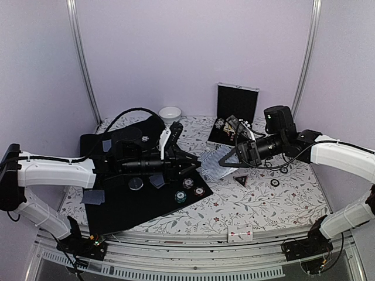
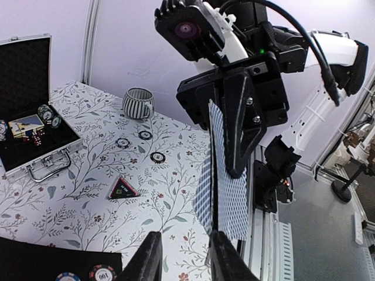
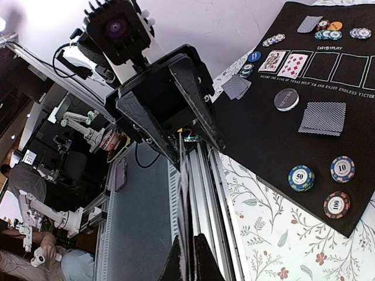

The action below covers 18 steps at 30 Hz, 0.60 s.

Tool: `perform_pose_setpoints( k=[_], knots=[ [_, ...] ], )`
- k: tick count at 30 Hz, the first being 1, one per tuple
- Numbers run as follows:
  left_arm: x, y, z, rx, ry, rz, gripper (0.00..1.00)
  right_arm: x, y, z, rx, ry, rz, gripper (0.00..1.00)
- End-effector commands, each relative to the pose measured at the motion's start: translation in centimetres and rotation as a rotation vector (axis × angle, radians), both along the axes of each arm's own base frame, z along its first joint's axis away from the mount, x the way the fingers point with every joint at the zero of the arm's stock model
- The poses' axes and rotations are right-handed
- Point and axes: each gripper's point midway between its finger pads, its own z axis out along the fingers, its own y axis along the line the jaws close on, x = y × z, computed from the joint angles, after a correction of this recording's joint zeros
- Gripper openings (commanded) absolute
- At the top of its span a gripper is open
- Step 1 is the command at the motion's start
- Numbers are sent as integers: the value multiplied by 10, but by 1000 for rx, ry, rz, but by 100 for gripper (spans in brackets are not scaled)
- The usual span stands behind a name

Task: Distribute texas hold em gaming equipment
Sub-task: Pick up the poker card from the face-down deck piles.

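The right gripper [image 3: 187,243] has its fingers pressed together on a pack of playing cards [image 2: 228,193]. It pinches the pack near one edge, so the blue-grey backs hang down, slightly fanned, in the air between the two arms. The left gripper [image 2: 186,237] faces it with its fingers [image 2: 146,260] apart, and the floral cloth [image 1: 263,205] shows through the gap. The lower corner of the pack hangs just beyond the left tips, nearer the finger on the right of the wrist view. Whether that finger touches a card is hard to tell from these angles.

Both arms reach roughly level toward each other over the middle of the table, wrist to wrist. The left forearm passes above the black mat [image 1: 123,205].

Under and behind the left fingers lies the mat. Poker chips [image 1: 186,190] sit near its edge, just below the tips, and a round grey button [image 1: 136,184] sits farther back along the arm. Beyond the left fingertips and off to their left, the triangular marker [image 2: 123,188] lies flat on the cloth. A few loose chips [image 2: 157,157] lie past it. Farther out on that side stands the open case [image 2: 64,151], with chips and cards inside. The right gripper's body fills the space straight ahead of the left fingers and hides the table behind it.
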Motion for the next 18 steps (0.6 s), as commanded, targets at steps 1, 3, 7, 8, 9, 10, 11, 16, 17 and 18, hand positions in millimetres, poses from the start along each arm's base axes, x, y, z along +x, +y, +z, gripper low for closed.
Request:
perform_pose_setpoints(
  k=[1, 3, 7, 8, 9, 10, 11, 16, 17, 18],
  knots=[
    [9, 0, 7, -13, -25, 16, 30, -7, 1, 13, 40, -27, 34, 2],
    [10, 0, 4, -8, -19, 17, 31, -9, 1, 16, 53, -36, 42, 2],
    [10, -3, 3, -7, -6, 11, 32, -11, 1, 19, 63, -38, 49, 2],
    [10, -4, 2, -7, -1, 7, 32, -11, 1, 19, 63, -38, 48, 2],
    [10, -5, 3, -11, 1, 4, 33, -11, 1, 19, 63, -37, 49, 2],
    [10, -5, 4, -13, 1, 1, 33, -11, 1, 19, 65, -35, 52, 2],
    [10, -5, 4, -15, 2, -1, 33, -11, 1, 19, 66, -37, 51, 2],
    [7, -4, 7, -24, -13, -10, 34, -15, 1, 22, 76, -41, 65, 2],
    [7, -3, 7, -24, -19, -3, 34, -16, 0, 23, 79, -45, 67, 2],
    [9, -1, 7, -22, -22, 6, 34, -16, 0, 23, 79, -47, 65, 2]
  ],
)
